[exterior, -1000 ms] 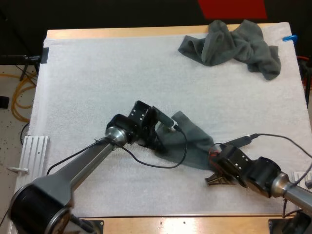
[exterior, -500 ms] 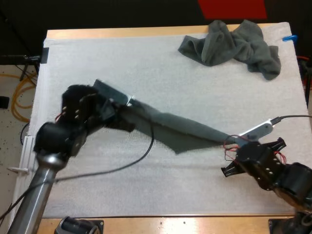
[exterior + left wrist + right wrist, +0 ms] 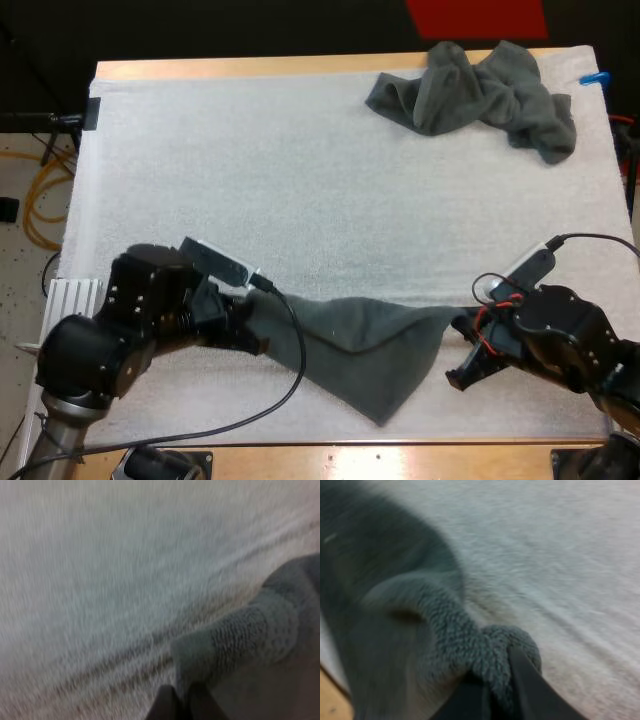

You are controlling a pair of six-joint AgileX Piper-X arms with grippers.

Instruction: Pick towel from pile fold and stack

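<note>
A dark grey-green towel [image 3: 362, 345] is stretched between my two grippers near the mat's front edge, its loose middle drooping to a point toward the front. My left gripper [image 3: 252, 322] is shut on the towel's left corner [image 3: 235, 640], the fingertips [image 3: 172, 704] pinching the hem. At the right end my right gripper [image 3: 466, 338] is shut on the other corner [image 3: 495, 652], the fabric bunched between its fingers [image 3: 525, 690]. A crumpled pile of towels lies at the mat's far right.
The white mat [image 3: 250, 180] covers the wooden table [image 3: 330, 458], whose front edge runs just below the hanging towel point. A white ribbed bracket [image 3: 68, 300] sits off the mat's left side.
Both grippers have lifted the towel. The left one swung out left and rose. The towel went from bunched to spread wide.
</note>
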